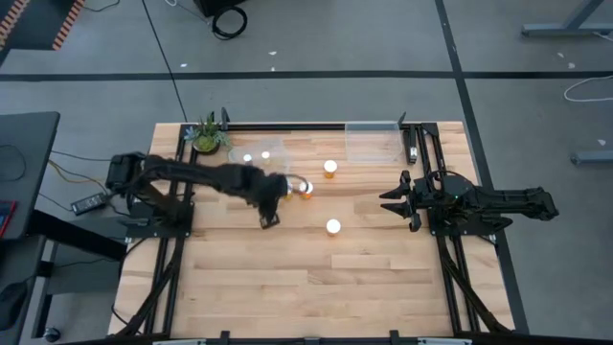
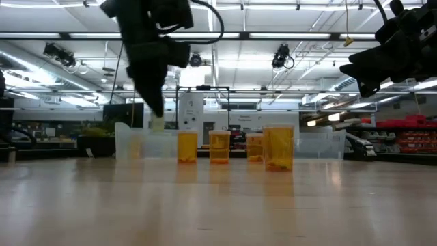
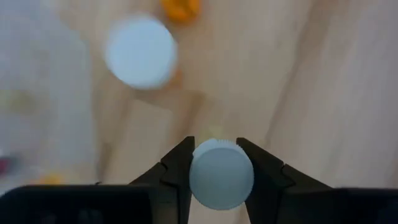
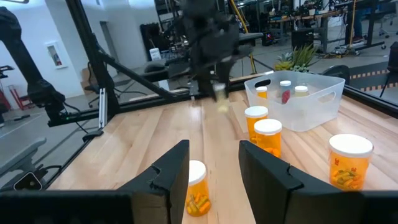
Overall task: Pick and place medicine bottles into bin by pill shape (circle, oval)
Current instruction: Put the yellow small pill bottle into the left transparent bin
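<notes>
Near the left bin (image 1: 257,153), on its table-centre side, the left gripper (image 1: 268,219) hangs above the table (image 1: 287,287) with its fingers clamped on the white cap of a small bottle (image 3: 221,173). The left wrist view shows the cap pinched squarely between both fingers; the bottle's body is hidden beneath it, so its type cannot be told. In the low view the gripper stands well clear of the board, with only a small pale object at its tip. Judgement: the bottle is in carriage, held high to clear the standing bottles on its way to a bin.

Left bin: clear plastic, already holding several capped bottles, per the right wrist view. A second clear bin (image 1: 372,142) sits along the same far edge, toward the right arm. A green plant (image 1: 206,136) stands just beside the left bin, at the table corner.

Orange bottles not yet sorted: one (image 1: 330,169) between the two bins, one (image 1: 333,227) toward the table centre, two side by side just beside the left arm.

Right gripper (image 1: 400,201): waiting beyond the second bin, fingers apart, nothing between them.
</notes>
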`<state>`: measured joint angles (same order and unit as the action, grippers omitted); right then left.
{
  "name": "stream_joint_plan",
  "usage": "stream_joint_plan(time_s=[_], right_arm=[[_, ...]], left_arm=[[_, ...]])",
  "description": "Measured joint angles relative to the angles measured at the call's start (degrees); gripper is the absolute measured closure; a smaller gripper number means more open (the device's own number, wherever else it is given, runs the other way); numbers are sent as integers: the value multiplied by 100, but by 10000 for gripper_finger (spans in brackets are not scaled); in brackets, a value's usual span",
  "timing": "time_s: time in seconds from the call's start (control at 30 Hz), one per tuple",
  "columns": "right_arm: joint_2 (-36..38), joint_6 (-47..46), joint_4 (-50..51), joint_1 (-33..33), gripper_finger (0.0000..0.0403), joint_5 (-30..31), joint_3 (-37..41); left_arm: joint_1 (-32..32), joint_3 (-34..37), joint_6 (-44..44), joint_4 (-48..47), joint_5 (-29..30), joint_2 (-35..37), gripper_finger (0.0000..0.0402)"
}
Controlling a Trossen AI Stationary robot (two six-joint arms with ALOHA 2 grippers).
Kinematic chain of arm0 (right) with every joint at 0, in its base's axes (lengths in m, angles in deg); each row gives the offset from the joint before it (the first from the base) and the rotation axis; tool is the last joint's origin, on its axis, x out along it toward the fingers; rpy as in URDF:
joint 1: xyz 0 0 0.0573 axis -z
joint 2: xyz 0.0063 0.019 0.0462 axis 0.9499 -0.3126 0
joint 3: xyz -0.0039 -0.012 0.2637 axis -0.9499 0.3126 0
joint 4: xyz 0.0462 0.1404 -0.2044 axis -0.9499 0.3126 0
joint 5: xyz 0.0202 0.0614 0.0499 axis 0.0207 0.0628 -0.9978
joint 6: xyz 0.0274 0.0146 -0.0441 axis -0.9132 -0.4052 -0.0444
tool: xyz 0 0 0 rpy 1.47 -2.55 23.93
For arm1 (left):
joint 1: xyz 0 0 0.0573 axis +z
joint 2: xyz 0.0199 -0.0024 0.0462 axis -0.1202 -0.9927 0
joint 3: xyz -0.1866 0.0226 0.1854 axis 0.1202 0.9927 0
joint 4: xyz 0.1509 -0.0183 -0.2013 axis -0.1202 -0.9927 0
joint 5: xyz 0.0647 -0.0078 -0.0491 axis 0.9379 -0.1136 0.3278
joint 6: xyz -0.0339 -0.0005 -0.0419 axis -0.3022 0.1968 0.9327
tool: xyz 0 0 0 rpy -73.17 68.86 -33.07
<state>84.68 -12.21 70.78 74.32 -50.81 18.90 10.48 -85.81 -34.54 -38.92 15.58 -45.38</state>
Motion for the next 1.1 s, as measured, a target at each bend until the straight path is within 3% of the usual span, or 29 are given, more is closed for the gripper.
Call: stream_joint_plan(time_s=[0.23, 0.57, 0.8, 1.1], right_arm=[[-2, 0, 0, -1, 256, 0, 0], [-2, 0, 0, -1, 256, -1, 0], [-1, 0, 2, 1, 256, 1, 0], [0, 0, 4, -1, 256, -1, 0]], left_arm=[[869, -436, -787, -29, 18, 0, 267], [2019, -436, -1346, 2, 114, -277, 283], [2277, -434, -1517, -4, 110, -784, 263], [2471, -434, -1531, -33, 46, -1139, 282]])
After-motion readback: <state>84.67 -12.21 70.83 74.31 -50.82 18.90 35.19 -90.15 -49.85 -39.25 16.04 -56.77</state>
